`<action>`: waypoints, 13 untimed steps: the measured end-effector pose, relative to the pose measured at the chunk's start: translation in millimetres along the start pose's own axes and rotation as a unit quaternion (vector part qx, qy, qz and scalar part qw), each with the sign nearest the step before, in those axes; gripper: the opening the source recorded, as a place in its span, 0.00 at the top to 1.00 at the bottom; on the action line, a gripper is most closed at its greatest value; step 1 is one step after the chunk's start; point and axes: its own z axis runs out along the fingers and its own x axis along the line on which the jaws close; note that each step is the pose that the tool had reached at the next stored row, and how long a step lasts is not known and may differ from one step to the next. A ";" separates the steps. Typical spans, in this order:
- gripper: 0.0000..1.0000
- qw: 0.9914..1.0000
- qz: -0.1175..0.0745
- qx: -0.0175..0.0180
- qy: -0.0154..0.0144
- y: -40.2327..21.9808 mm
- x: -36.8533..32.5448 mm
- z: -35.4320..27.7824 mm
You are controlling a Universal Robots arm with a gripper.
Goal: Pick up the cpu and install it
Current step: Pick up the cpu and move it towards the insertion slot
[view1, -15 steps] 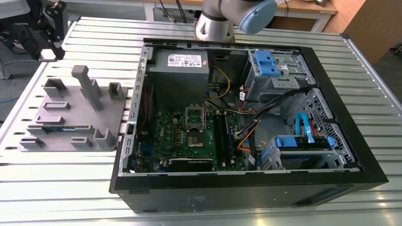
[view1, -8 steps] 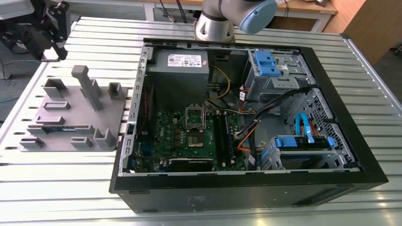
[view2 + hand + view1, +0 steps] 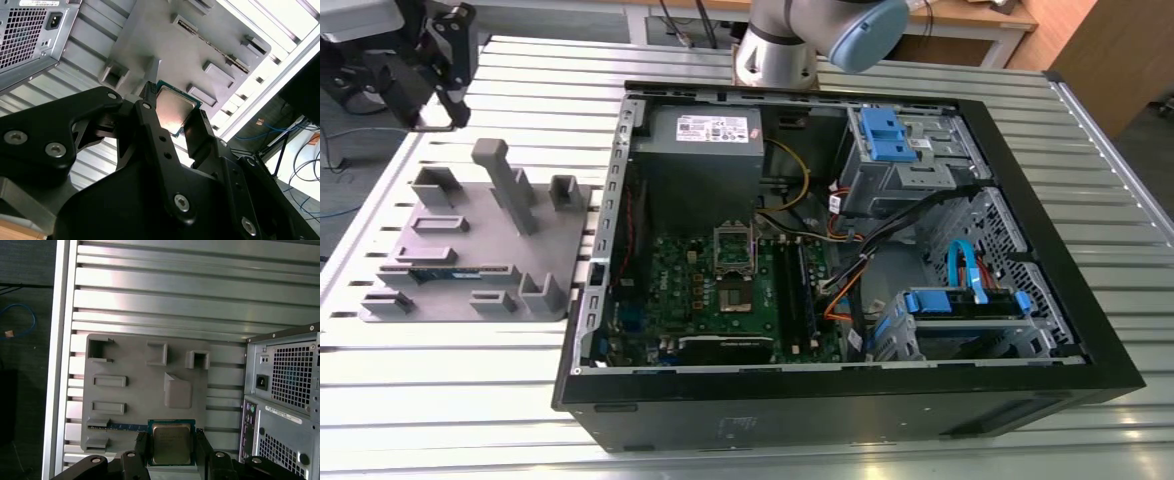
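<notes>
The cpu (image 3: 171, 442) is a small square chip with a shiny metal top and a green rim. My gripper (image 3: 171, 446) is shut on it, one black finger (image 3: 142, 449) on each side. In the second wrist view the cpu (image 3: 175, 109) sits tilted between the fingers (image 3: 150, 100) of the gripper (image 3: 174, 111), held in the air above the grey parts fixture (image 3: 165, 45). In the exterior view the black gripper (image 3: 434, 100) hangs high at the far left, above and behind the fixture (image 3: 467, 250). The open socket (image 3: 736, 265) lies on the green motherboard (image 3: 707, 300) inside the computer case.
The open black computer case (image 3: 1107, 380) fills the exterior view's middle and right, with a grey power supply (image 3: 700, 135), blue drive bays (image 3: 894, 135) and cables. A memory stick (image 3: 122, 426) lies in the fixture. The case's rear panel (image 3: 285, 390) stands beside the fixture on the slatted metal table (image 3: 165, 295).
</notes>
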 end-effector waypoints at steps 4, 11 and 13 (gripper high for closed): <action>0.53 1.000 0.000 0.000 0.000 -0.2 -3.0 0.1; 0.53 1.000 0.000 0.000 0.000 -0.4 -8.0 0.2; 0.53 1.000 0.000 0.000 0.000 -0.5 -9.4 0.3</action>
